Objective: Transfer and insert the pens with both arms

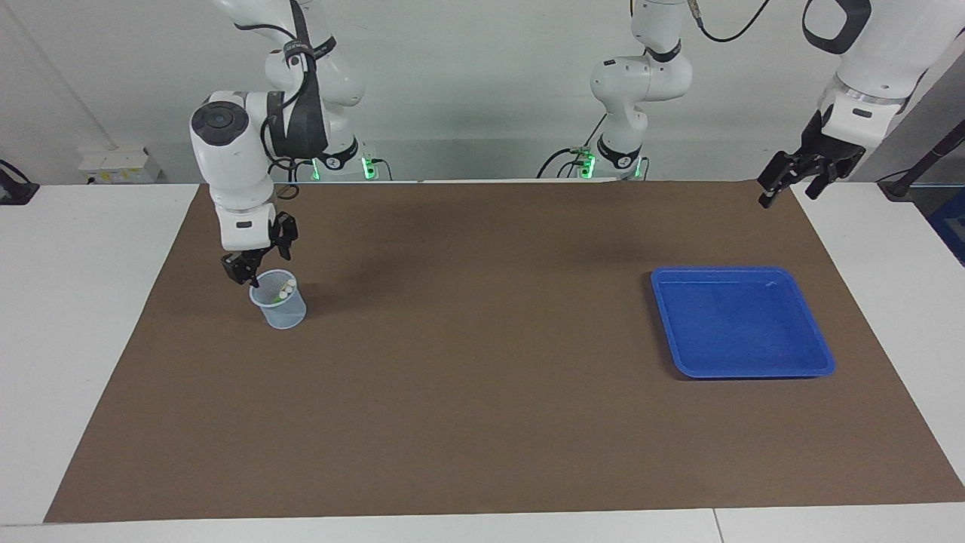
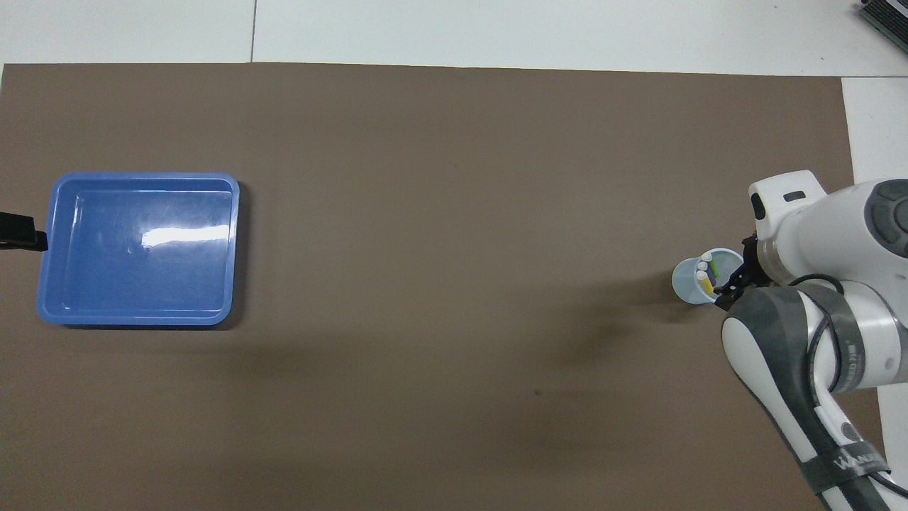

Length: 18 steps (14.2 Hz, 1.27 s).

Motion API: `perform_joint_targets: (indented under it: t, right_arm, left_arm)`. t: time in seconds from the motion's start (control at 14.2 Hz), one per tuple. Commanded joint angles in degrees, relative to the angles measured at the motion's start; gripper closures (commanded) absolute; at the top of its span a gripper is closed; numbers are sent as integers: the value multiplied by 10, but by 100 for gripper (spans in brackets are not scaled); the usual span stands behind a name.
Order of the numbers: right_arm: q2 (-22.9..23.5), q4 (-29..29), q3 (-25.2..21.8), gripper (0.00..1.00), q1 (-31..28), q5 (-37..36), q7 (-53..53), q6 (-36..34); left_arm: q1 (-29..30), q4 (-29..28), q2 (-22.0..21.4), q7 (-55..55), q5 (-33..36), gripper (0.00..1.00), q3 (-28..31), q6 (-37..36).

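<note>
The pens (image 1: 285, 289) stand together in a small translucent pale-blue cup (image 1: 279, 308) at the right arm's end of the brown mat, pale ends up. In the overhead view the cup (image 2: 689, 282) shows a yellow pen, a green pen and a purple one. My right gripper (image 1: 252, 273) hangs open just over the cup's rim on the robots' side, holding nothing, and also shows in the overhead view (image 2: 732, 280). My left gripper (image 1: 791, 192) waits open and empty, raised over the mat's corner at the left arm's end.
A blue tray (image 1: 818, 354) lies on the brown mat toward the left arm's end, with nothing in it; it also shows in the overhead view (image 2: 138, 318). The mat (image 1: 482, 392) covers most of the white table.
</note>
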Motion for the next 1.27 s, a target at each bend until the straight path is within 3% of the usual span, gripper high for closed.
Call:
perform_joint_targets:
  t: [0.0,0.21,0.35,0.77,0.84,1.05,1.2]
  right_arm:
    - [-18,13,8,0,-6,3,-10,-9]
    - [-19,34,9,0,-10,6,-5,-18]
    - [-23,78,12,0,-5,58,10,-68]
    - [10,183,13,0,58,73,340,-188]
    - [15,197,2,0,88,72,362,-193]
    - [26,216,-127,0,214,83,406,-191]
    - [45,243,-153,0,242,78,410,-199]
  left_arm:
    - [-12,44,36,2,13,0,5,-25]
    - [-28,45,55,3,12,0,6,-22]
    - [-28,45,62,3,7,0,-5,-16]
    - [-30,53,82,3,6,0,-38,14]
    - [-30,68,87,3,6,0,-40,12]
    - [-42,125,107,3,8,0,-38,-24]
    - [-42,135,108,3,9,0,-36,-46]
